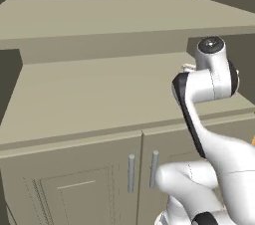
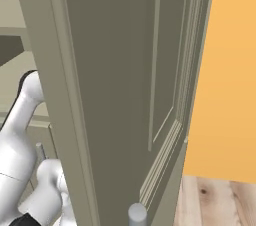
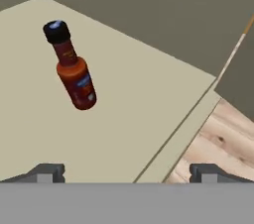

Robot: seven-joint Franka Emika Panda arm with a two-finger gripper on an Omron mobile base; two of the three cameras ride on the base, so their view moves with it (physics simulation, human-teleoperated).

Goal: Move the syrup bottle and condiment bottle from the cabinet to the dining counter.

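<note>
Pincer (image 3: pixel 126 171) spread wide and empty above the cabinet (image 1: pixel 99 94) shelf, not yet lined up for the upright condiment bottle (image 3: pixel 71 67) ahead.

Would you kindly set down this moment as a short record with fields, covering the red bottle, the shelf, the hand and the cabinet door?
red bottle: upright on a shelf, black cap on
shelf: beige board inside the cabinet, wood floor past its edge
hand: open, short of the bottle, touching nothing
cabinet door: swung open, close to the right base camera
</note>
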